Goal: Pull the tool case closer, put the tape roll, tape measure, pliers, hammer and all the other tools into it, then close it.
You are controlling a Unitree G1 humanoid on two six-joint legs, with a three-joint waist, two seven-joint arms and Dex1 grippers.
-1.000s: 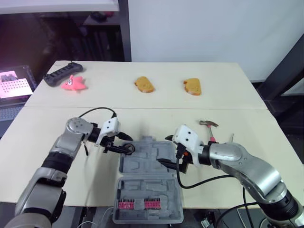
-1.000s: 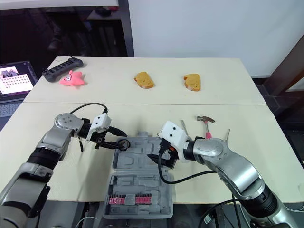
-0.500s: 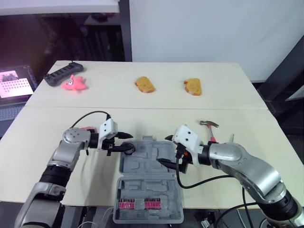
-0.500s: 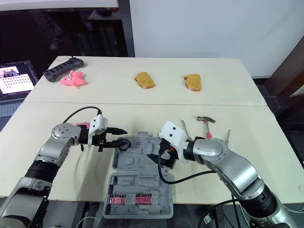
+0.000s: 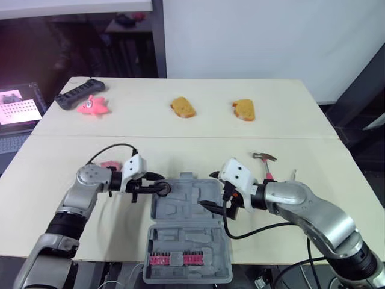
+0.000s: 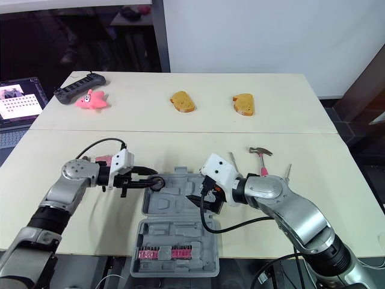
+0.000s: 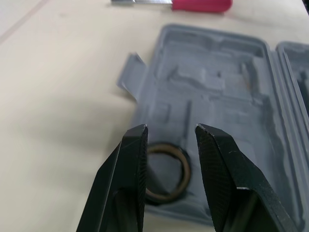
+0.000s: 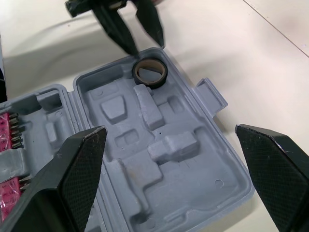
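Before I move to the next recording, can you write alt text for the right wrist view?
An open grey tool case lies on a pale table with a tape roll sitting in one corner pocket. The partly closed left pincer points at the roll, and the right pincer gapes wide over the case.

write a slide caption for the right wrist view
Tape roll lying in a corner of the open tool case, left end effector partly closed beside it.

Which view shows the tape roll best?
Right wrist view: the tape roll shows whole, lying in a corner of the tool case. In the left wrist view, the left claw hides part of it; the eye views show it small.
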